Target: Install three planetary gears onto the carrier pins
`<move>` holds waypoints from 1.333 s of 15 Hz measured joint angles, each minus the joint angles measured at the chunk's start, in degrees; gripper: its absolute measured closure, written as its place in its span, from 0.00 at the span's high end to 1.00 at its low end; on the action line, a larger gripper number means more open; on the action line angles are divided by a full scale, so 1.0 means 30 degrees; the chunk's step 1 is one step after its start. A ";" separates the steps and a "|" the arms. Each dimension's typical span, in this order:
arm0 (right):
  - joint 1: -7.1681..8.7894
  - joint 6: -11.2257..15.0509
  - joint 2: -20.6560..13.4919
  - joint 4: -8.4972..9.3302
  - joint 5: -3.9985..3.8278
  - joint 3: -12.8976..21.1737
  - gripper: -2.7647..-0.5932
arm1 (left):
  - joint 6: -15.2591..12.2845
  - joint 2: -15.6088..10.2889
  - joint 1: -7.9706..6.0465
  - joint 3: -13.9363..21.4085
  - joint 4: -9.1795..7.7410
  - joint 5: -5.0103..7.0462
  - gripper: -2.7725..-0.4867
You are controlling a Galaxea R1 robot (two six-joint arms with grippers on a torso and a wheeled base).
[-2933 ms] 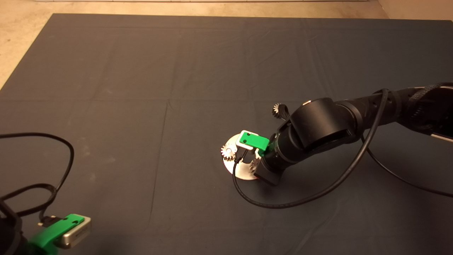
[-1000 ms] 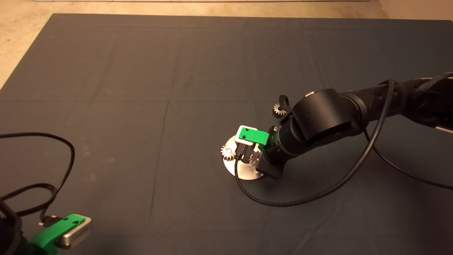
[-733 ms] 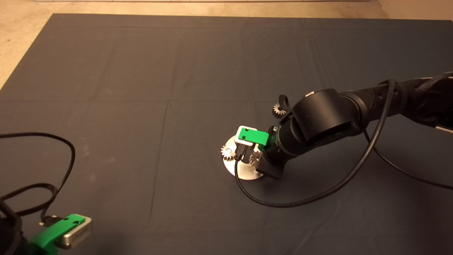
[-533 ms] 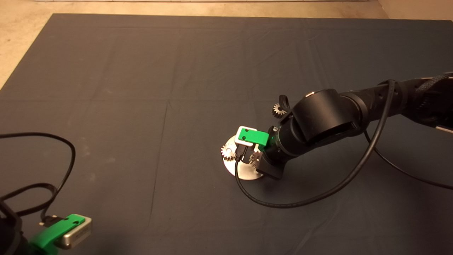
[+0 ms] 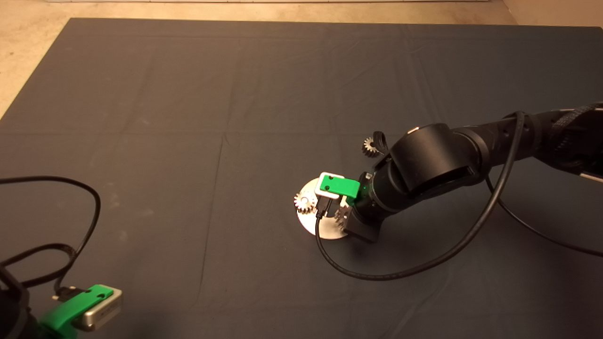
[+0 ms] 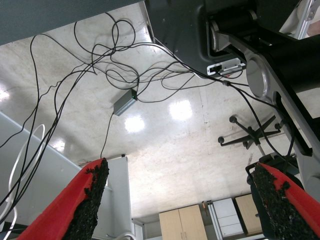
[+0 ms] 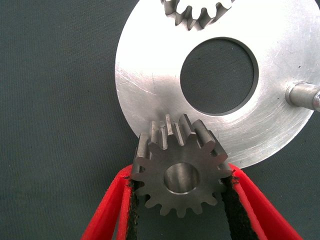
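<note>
right fingers: the two red fingers [image 7: 240,192] are closed in on a gear, black pads pressed against its teeth on both sides, so it's properly clamped

held gear [image 7: 181,171]: dark grey, bore facing the wrist cam, sitting over the near rim of the disc; can't tell if it's touching the disc or a pin under it. From the head cam it's just a sliver of teeth [image 5: 342,216] peeking out beside the wrist

right gripper [image 7: 181,200]: down at the disc's edge on the side the right arm comes in from, green camera bracket over the disc in the head view [image 5: 348,217]

disc [image 7: 150,85]: flat shiny round plate with a big centre hole, lying on the mat a bit right of centre [image 5: 308,221]

seated gear [image 7: 196,11]: already on the disc at the far side from the held one; in the head view it's the one on the disc's left rim [image 5: 305,202]

bare pin [image 7: 304,95]: short silver stud standing on the disc with nothing on it

loose gear [image 5: 369,146]: lying on the mat by itself, past the disc, just beside the black arm

mat [image 5: 188,117]: dark, creased

left gripper [image 6: 182,200]: parked at the lower left corner of the head view [image 5: 80,308], fingers spread wide with nothing between them; its wrist cam only shows floor, cables and cabinets
</note>
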 joint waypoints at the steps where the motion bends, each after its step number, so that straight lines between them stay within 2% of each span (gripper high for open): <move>1: -0.0004 0.0000 -0.0008 0.0008 -0.0008 0.0000 0.18 | 0.0000 0.0000 0.0000 0.0000 -0.0004 0.0000 0.68; 20: -0.0435 -0.0073 -0.0089 0.0008 0.0016 0.0000 0.18 | 0.0005 -0.0106 0.0000 0.0000 -0.0020 0.0000 0.68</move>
